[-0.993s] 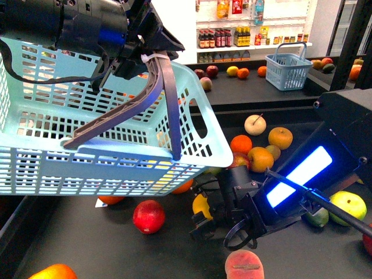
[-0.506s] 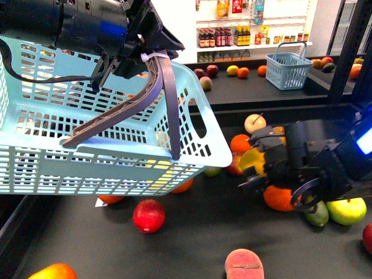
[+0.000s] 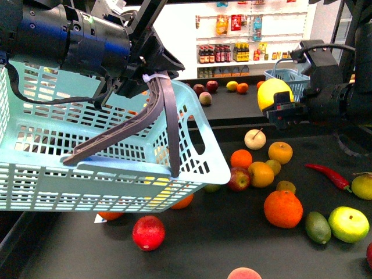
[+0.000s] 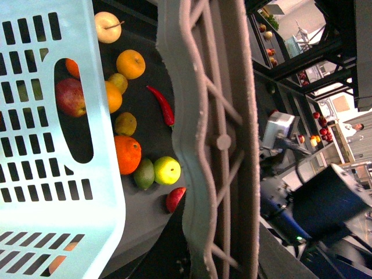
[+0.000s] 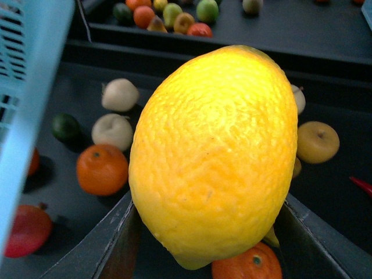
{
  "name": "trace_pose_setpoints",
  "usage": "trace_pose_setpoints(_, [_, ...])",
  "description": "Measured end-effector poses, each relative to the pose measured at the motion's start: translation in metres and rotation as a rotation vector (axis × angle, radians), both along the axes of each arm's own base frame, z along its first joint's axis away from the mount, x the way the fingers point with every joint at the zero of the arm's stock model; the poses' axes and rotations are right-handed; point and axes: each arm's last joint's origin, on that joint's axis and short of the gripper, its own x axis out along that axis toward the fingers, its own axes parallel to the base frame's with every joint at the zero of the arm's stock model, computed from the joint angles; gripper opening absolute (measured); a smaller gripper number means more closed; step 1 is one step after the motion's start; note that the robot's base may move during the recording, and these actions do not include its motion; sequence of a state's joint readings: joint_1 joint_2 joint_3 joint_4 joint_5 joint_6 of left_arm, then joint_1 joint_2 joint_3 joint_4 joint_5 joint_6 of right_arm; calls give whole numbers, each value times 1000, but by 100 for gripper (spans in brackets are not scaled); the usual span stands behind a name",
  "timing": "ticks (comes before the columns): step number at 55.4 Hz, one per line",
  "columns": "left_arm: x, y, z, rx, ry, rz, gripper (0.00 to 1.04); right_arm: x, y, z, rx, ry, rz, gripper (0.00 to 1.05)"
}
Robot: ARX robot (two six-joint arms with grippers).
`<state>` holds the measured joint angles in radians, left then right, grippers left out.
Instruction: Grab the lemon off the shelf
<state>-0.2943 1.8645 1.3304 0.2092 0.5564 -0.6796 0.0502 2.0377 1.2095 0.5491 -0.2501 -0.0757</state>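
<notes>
Aloft, lemon (image 3: pixel 272 92) — clamped in right pincer (image 3: pixel 277 102)

Bright yellow lemon (image 3: pixel 274 92) high above shelf (image 3: pixel 221 232)

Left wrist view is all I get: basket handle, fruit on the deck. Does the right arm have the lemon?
Observer: Yes. The front view shows the right gripper shut on the lemon, held high above the shelf deck.
Operator: Solid grip?
Observer: Looks so. In the right wrist view the lemon sits between both fingers and bulges well past them.
Operator: Is it over the basket?
Observer: No. In the front view it is off to the right of the basket and apart from it. The basket hangs by its handle from the left gripper.
</notes>
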Motion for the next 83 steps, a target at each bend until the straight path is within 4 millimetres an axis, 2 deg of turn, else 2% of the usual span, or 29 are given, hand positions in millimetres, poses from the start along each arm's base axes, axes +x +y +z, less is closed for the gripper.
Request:
trace_pose_setpoints(4, [0, 0, 0, 0, 0, -1, 11, -11, 16, 13, 44, -5, 55, 58])
trace_pose_setpoints(11, [0, 0, 0, 0, 0, -1, 11, -22, 38, 18, 77, 8, 126, 58])
trace_pose_setpoints(22, [0, 0, 0, 0, 0, -1, 11, -29, 69, 15, 112, 42, 202, 58])
trace_pose_setpoints(32, [0, 0, 0, 0, 0, 0, 11, -31, 84, 9, 125, 72, 230, 58])
trace_pose_setpoints(45, [0, 0, 0, 0, 0, -1, 11, -29, 104, -11, 147, 139, 259, 57])
trace_pose_setpoints(52, [0, 0, 0, 0, 0, -1, 11, -30, 119, -12, 148, 153, 287, 57])
trace_pose_setpoints(53, [0, 0, 0, 0, 0, -1, 11, -30, 119, -12, 148, 152, 288, 58])
trace_pose_setpoints(54, [0, 0, 0, 0, -1, -1, 11, -30, 120, -11, 149, 153, 289, 64])
trace_pose_setpoints(63, [0, 0, 0, 1, -1, 0, 11, -30, 120, -11, 171, 157, 278, 98])
trace_pose_setpoints(73, [0, 0, 0, 0, 0, 0, 11, -30, 103, -5, 174, 136, 213, 97])
trace_pose_setpoints(80, [0, 0, 0, -6, 8, 3, 11, -50, 68, 30, 134, 26, 111, 97])
trace_pose_setpoints(83, [0, 0, 0, -4, 6, 2, 11, -65, 44, 53, 121, -45, 20, 97])
